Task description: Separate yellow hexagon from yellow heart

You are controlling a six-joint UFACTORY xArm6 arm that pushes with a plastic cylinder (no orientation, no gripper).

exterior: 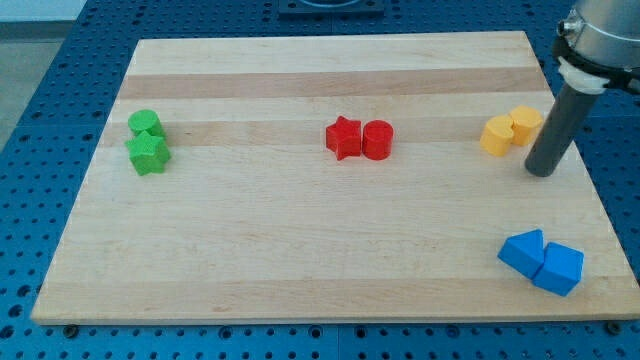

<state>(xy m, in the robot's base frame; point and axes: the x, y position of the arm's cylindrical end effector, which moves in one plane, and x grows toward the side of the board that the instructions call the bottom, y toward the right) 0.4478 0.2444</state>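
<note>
Two yellow blocks touch each other near the board's right edge. The left one (496, 135) looks like the yellow heart and the right one (527, 123) like the yellow hexagon, though the shapes are hard to make out. My tip (541, 173) rests on the board just right of and below the pair, a short gap from the hexagon. The dark rod rises from it toward the view's top right.
A red star (343, 138) and a red cylinder (378, 140) touch at the board's middle. A green round block (146, 123) and a green star (149, 154) sit at the left. Two blue blocks (524, 252) (560, 268) lie at the bottom right. The wooden board (300, 260) ends just right of my tip.
</note>
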